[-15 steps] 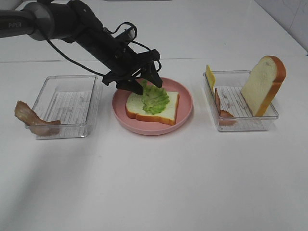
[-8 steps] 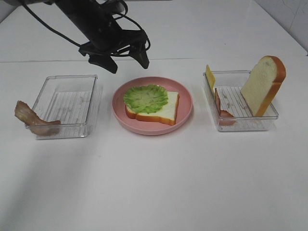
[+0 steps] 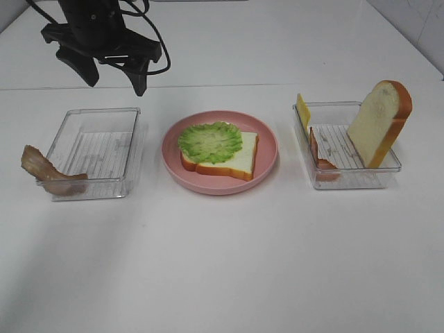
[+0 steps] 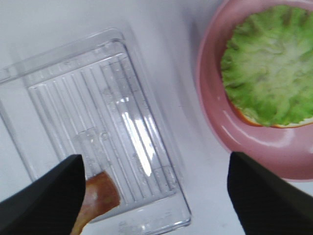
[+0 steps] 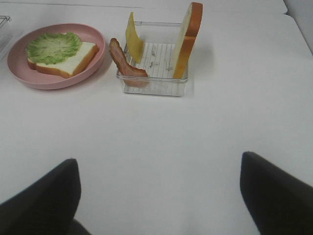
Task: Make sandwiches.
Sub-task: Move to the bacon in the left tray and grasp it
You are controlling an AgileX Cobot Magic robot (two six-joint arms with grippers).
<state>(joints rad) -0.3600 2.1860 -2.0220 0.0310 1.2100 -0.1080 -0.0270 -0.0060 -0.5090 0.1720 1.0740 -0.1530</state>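
Three containers sit in a row across the white table (image 3: 222,277) in the ext. high view.

Ctr of frame: the pink plate (image 3: 269,142) carries the part-built sandwich (image 3: 220,151). So far it is one bread slice (image 3: 244,157) lying flat w/ a lettuce leaf (image 3: 208,141) spread on top, covering approx its left part.

Left of frame: the left-hand tray (image 3: 134,149), clear plastic. Its only content is a bacon strip (image 3: 43,170) hung over the near left corner, one end inside, the rest outside.

Right of frame: the right-hand tray (image 3: 347,184) holds three things. A second bread slice (image 3: 378,121) stands on edge, tilted, at its right end. A cheese square (image 3: 303,111) stands upright at the far left corner. A second bacon strip (image 3: 320,158) leans up the left wall.

The left gripper (image 3: 114,82) hangs in the upper left of the ext. frame, above and behind the left-hand tray, jaws spread wide w/ nothing in them.

The left wrist view adds the tray's ribbed floor close up, the bacon end in its corner, and part of the plate w/ lettuce. It misses the right-hand tray.

Only the right wrist view shows the right gripper (image 5: 156,196). Its fingers are wide apart over the table, gripping nothing, well apart from plate and right-hand tray.
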